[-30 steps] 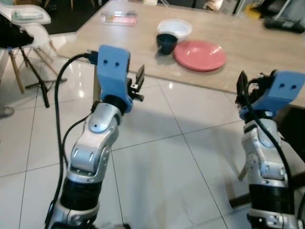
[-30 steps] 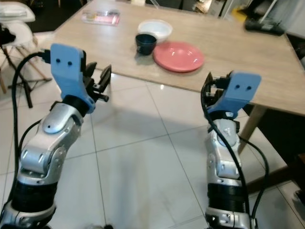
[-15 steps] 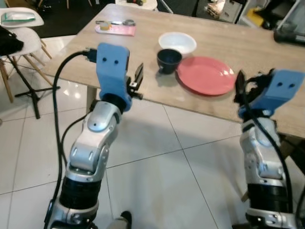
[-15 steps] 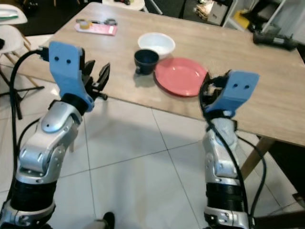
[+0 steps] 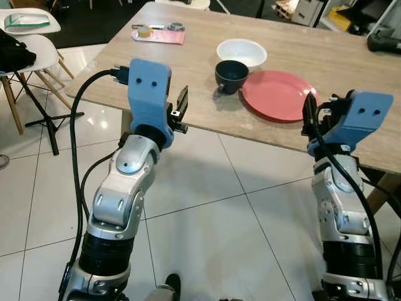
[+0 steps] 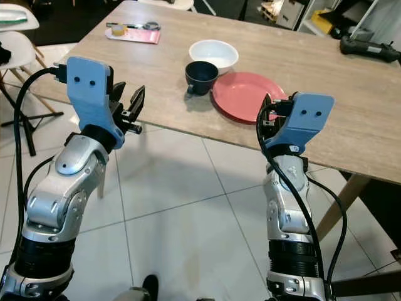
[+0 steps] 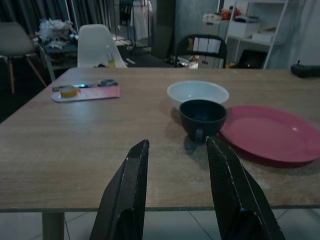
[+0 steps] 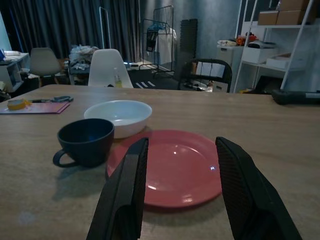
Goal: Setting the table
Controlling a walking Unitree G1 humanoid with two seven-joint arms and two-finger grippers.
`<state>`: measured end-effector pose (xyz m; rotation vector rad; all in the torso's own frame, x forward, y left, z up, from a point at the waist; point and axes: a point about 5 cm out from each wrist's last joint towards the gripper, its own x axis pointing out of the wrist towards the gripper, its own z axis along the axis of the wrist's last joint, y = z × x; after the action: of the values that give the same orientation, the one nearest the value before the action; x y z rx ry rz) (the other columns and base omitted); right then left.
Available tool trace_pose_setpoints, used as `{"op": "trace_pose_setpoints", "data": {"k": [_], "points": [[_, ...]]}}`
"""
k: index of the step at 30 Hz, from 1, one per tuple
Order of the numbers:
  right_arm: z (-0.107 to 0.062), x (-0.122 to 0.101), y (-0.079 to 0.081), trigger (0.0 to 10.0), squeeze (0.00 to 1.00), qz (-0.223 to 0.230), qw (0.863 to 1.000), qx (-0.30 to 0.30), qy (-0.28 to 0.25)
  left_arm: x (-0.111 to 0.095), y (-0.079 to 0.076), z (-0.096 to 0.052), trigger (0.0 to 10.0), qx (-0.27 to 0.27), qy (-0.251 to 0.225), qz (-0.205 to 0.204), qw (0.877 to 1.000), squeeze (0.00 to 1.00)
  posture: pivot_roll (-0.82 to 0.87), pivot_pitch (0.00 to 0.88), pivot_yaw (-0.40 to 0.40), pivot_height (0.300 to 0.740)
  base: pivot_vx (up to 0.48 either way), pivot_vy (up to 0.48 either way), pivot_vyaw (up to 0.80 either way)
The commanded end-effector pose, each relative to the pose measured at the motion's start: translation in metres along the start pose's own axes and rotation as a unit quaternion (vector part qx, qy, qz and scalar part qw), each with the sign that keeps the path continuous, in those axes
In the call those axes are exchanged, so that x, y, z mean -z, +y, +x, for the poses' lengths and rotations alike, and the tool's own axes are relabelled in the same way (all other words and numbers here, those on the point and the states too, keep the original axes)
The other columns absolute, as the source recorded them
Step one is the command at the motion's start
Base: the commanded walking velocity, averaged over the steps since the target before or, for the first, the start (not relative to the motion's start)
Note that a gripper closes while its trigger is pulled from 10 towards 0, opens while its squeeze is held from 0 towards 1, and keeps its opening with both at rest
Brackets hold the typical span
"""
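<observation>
I had both arms raised at the near edge of the wooden table [image 5: 351,59], and nothing was in hand yet. The left gripper [image 7: 176,187] was level with the table edge, its 2 fingers spread apart and empty, aimed along the tabletop toward the dark mug [image 7: 202,118], which stood well ahead of it. The right gripper [image 8: 182,185] was likewise spread wide and empty, pointing straight at the red plate [image 8: 172,167] just beyond its fingertips. The 3 pieces of tableware sat bunched together: the white bowl [image 5: 241,51] farthest back, the mug just in front of it with its handle turned toward me, and the plate beside the mug. I judged they were set side by side there as a supply to be spread into a place setting, which was why I kept each gripper open and low. A pink mat [image 5: 158,34] with a roll of tape [image 5: 145,30] lay at the far left corner, well apart.
</observation>
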<state>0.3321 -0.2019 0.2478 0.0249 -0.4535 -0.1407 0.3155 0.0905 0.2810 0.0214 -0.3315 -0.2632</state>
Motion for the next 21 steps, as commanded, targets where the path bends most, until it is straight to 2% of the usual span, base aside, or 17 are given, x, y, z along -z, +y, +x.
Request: {"op": "trace_pose_setpoints", "data": {"k": [1,21], "points": [[-0.0030,0.0050,-0.0062,10.0,0.00,0.004,1.000,0.011,0.015,0.0045,-0.0016,-0.0016,10.0,0.001,0.011,0.003,1.000,0.00,0.02,0.160,0.053,0.740,0.000,0.000,-0.80],[-0.0031,0.0047,-0.0065,10.0,0.00,0.002,1.000,0.011,0.016,0.0067,-0.0031,-0.0023,10.0,0.001,0.018,0.001,1.000,0.00,0.02,0.163,0.052,0.740,0.000,0.000,-0.80]]}}
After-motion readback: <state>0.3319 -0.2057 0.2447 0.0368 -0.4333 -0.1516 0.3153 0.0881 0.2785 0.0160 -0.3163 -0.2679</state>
